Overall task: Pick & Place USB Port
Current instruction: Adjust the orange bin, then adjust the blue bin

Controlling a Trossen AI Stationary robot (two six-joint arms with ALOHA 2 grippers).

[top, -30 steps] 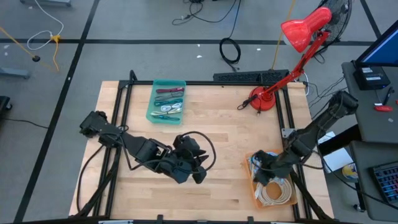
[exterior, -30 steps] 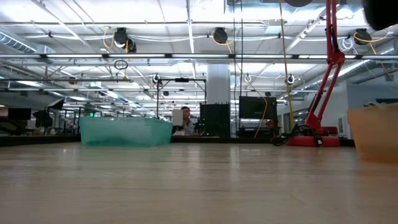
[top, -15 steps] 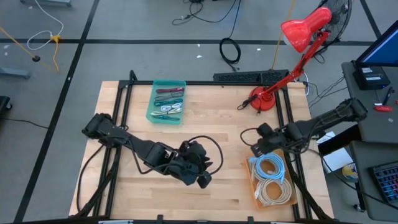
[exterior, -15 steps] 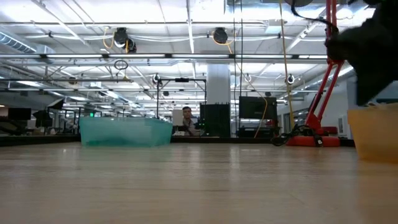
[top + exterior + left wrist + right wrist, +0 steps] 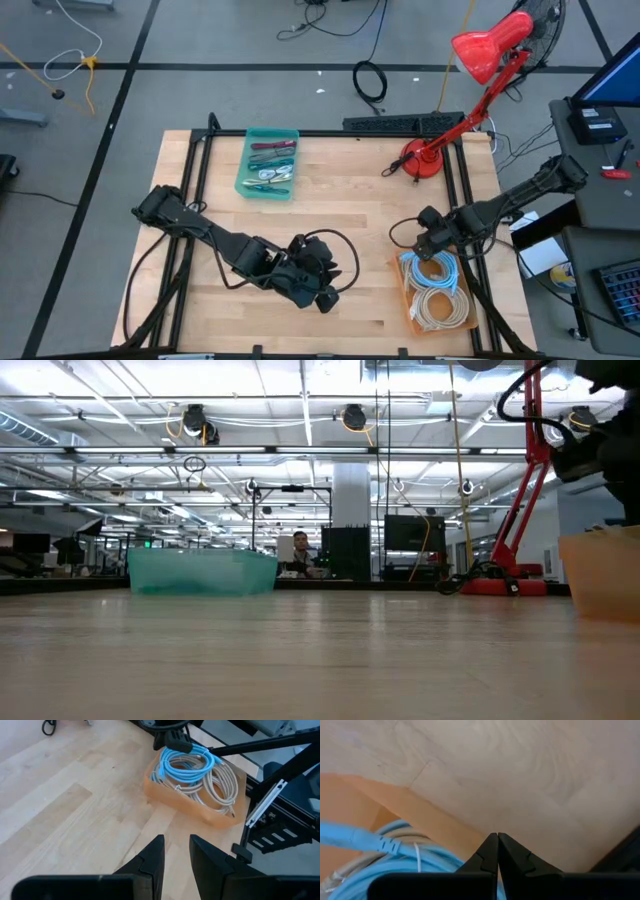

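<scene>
Light wooden plank desk (image 5: 340, 205) with black frame rails along its sides. Teal bin (image 5: 267, 163) of small tools on it near the far edge, left of centre. Red desk lamp base (image 5: 421, 158) at far right. Orange tray (image 5: 437, 291) with coiled blue and beige cables at near right corner.

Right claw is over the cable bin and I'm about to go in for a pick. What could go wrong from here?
The right claw is shut and empty at the orange bin's edge; driven down like this, it could push the bin rather than grasp. The blue cable lies coiled on the beige cable, so a grab may drag both out. The left claw, slightly open, waits nearby at mid-table; the arms could crowd each other.
</scene>
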